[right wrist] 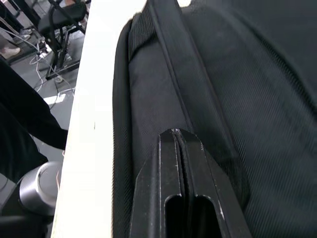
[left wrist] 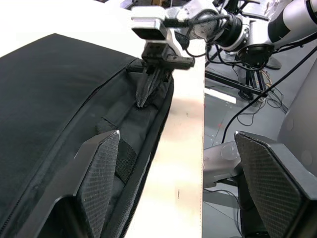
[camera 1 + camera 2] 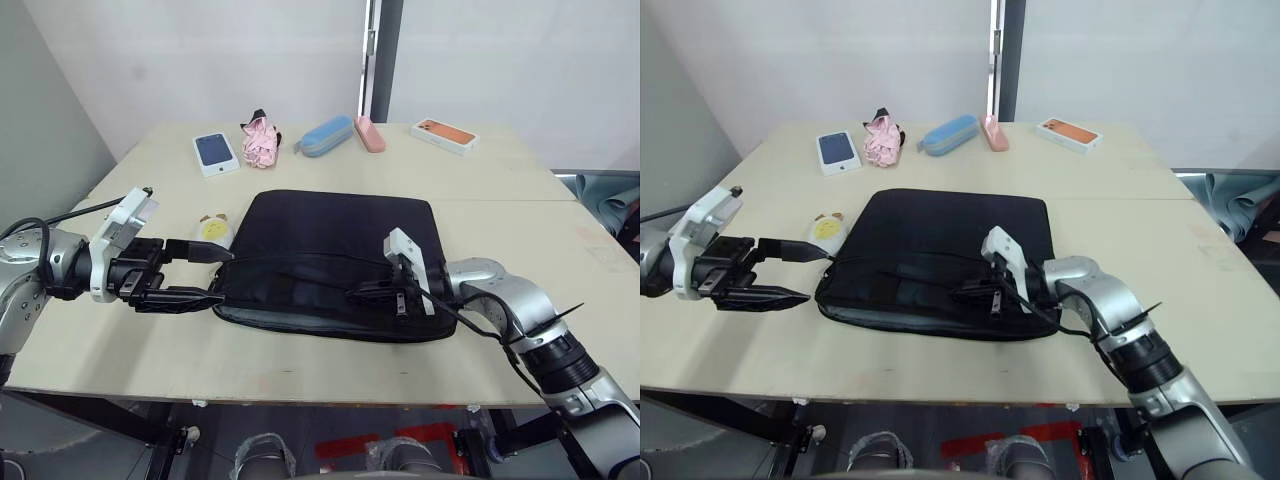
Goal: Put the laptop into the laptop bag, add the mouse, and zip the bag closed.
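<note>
Laptop bag (image 3: 330,262) flat on surface (image 3: 500,180), long axis running left to right. Right gripper (image 3: 375,296), jaws pressed together, at front zipper edge; left gripper (image 3: 205,274), jaws spread, at left end.

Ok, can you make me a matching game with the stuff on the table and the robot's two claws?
Things:
1. large black fabric laptop bag
2. long light-blue pencil case
3. left gripper
4. right gripper

States:
A. fingers pressed together, on the bag's front edge
B. lying flat in the middle of the table
C. fingers spread apart, at the bag's left end
D. at the table's far edge, next to a pink case

Pairs: 1-B, 2-D, 3-C, 4-A
</note>
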Available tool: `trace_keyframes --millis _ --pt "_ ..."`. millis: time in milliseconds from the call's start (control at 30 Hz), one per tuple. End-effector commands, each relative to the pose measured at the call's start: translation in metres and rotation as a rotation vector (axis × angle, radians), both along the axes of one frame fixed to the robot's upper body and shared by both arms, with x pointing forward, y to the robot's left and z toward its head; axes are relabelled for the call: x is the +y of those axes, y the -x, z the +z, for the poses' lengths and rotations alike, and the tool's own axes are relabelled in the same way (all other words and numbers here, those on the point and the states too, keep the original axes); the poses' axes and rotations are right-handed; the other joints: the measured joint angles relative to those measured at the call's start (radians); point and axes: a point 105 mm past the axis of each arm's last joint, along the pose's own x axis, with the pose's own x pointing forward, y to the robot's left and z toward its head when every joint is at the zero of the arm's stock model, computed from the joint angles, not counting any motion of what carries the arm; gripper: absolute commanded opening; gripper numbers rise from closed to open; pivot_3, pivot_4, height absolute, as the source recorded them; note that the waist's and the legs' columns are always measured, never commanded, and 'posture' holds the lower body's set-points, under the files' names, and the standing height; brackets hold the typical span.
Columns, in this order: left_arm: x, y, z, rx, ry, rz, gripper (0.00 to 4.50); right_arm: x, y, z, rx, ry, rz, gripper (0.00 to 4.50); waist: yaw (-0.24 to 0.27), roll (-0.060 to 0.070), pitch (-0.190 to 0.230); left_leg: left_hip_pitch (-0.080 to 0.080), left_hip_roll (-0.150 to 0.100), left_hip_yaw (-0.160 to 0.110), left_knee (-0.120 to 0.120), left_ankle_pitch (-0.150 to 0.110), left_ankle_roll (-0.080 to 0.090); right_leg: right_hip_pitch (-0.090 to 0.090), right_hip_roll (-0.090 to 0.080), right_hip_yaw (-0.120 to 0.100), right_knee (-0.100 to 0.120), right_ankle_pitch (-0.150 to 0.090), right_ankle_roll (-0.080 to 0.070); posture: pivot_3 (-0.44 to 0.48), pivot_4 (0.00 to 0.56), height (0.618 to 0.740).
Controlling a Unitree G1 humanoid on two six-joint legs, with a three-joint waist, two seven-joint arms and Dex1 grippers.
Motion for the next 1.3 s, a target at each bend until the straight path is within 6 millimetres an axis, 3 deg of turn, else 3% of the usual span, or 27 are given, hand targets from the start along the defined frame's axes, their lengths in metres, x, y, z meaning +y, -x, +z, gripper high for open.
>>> trace_keyframes --millis 33,233,633,867,1100,1300 --pt "0.001 0.003 0.011 -0.046 0.006 0.007 3.89 -0.004 -0.01 -0.003 -0.049 0.052 -0.02 0.07 0.001 0.0 0.0 0.0 0.0 0.0 0.0 0.0 0.0 0.0 0.0 0.0 0.0 0.0 0.0 0.0 0.15 0.74" --pt "0.017 0.001 0.001 -0.035 -0.054 0.081 3.89 -0.023 -0.019 -0.034 -0.031 0.189 -0.077 0.07 -0.002 -0.001 -0.001 0.001 0.0 0.0 0.001 0.0 0.0 0.001 0.0 0.0 0.0 0.0 0.0 0.0 0.15 0.74" --pt "0.053 -0.014 0.002 -0.022 0.001 0.281 3.89 -0.031 -0.023 -0.039 -0.004 0.185 -0.093 0.07 0.007 -0.002 -0.003 0.004 0.0 0.0 0.005 0.0 0.001 0.008 -0.002 -0.001 0.002 0.0 -0.001 0.0 0.15 0.74" --pt "0.114 -0.055 -0.016 0.024 0.072 0.706 3.89 -0.027 -0.02 -0.038 -0.009 0.185 -0.073 0.07 0.011 -0.003 -0.005 0.004 0.0 -0.002 0.005 0.0 0.001 0.008 -0.001 -0.001 0.002 0.0 -0.001 0.0 0.15 0.74" --pt "0.127 -0.108 -0.038 0.155 0.193 1.025 3.89 -0.025 -0.015 -0.035 -0.025 0.187 -0.058 0.07 0.017 -0.007 -0.008 0.003 0.0 -0.004 0.007 0.0 0.001 0.008 -0.002 -0.003 0.003 0.001 -0.001 0.0 0.15 0.74" --pt "0.1 -0.144 -0.071 0.353 0.227 1.076 3.89 -0.027 -0.015 -0.033 -0.043 0.198 -0.071 0.07 0.018 -0.008 -0.008 0.001 0.0 -0.005 0.006 0.0 0.001 0.008 -0.002 -0.004 0.001 0.001 -0.001 0.0 0.15 0.74"
